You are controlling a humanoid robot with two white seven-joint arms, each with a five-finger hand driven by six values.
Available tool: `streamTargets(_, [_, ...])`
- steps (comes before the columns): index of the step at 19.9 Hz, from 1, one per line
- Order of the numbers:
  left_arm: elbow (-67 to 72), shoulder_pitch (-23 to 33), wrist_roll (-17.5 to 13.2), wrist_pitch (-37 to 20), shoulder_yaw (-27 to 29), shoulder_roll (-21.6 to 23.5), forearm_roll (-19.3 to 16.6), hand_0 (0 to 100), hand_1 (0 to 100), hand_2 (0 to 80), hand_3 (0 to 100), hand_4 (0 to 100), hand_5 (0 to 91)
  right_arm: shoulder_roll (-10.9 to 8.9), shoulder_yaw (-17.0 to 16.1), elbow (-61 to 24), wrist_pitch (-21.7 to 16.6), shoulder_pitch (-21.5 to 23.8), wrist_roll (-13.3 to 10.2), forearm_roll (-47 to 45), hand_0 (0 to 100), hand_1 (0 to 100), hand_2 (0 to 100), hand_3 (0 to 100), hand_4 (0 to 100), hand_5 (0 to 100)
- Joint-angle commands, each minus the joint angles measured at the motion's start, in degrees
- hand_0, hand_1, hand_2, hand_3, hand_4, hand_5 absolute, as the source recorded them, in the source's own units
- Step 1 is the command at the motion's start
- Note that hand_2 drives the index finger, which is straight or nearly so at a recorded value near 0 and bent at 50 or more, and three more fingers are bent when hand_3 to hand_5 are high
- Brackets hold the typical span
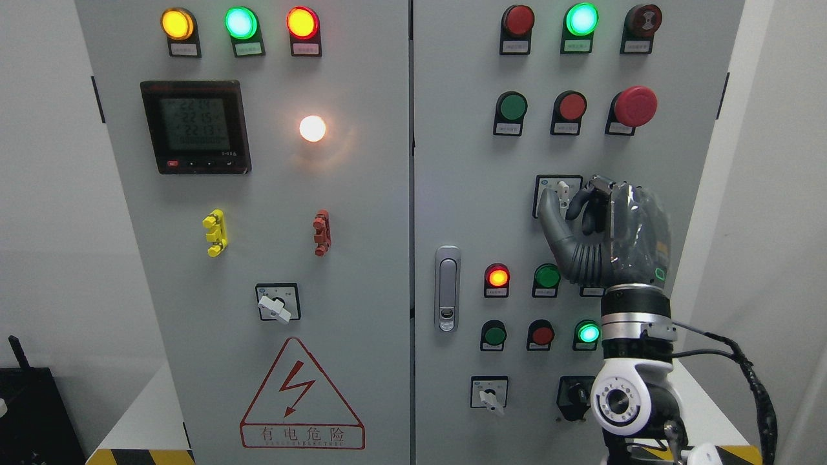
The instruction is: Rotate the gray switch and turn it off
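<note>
The gray rotary switch (563, 191) sits on a white-faced plate in the upper middle of the cabinet's right door, its knob pointing roughly upward. My right hand (561, 206) reaches up from the lower right and is at that switch. The thumb (550, 223) lies on the knob's left and the curled index finger (579, 201) on its right, pinching it. The palm is to the right of the switch plate. My left arm does not show.
Similar rotary switches sit on the left door (277, 304) and low on the right door (490, 394), beside a black selector (574, 395). Lit lamps and push buttons surround the hand. A red mushroom button (635, 106) is above it and the door handle (447, 288) to its left.
</note>
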Motion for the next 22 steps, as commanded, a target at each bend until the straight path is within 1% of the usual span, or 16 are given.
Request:
streamTargets(1, [-1.49, -0.53, -0.05, -0.05, 0.44, 0.00, 1.05, 12, 39, 0.0, 0, 0, 0.0, -0.01, 0.00, -0.33, -0.40, 0.16, -0.26, -0.04, 34, 39, 75, 100, 100, 100])
streamTargets(11, [-1.49, -0.53, -0.05, -0.05, 0.44, 0.00, 1.06, 12, 39, 0.0, 0, 0, 0.0, -0.44, -0.27, -1.56, -0.67, 0.59, -0.79, -0.04, 32, 41, 75, 100, 100, 100])
streamTargets(14, [-1.49, -0.53, -0.05, 0.04, 0.44, 0.00, 1.14, 12, 39, 0.0, 0, 0, 0.0, -0.62, -0.27, -1.82, -0.75, 0.60, -1.58, -0.04, 32, 41, 75, 100, 100, 100])
streamTargets(20, [-1.49, -0.53, -0.05, 0.04, 0.44, 0.00, 1.14, 12, 39, 0.0, 0, 0, 0.0, -0.88, -0.53, -6.03, -0.93, 1.74, -1.75, -0.04, 32, 41, 75, 100, 100, 100])
streamTargets(22, [-1.49, -0.53, -0.05, 0.04, 0.44, 0.00, 1.06, 12, 39, 0.0, 0, 0, 0.0, -1.15, -0.62, -8.49, -1.02, 3.05, -2.28, -0.04, 32, 41, 75, 100, 100, 100])
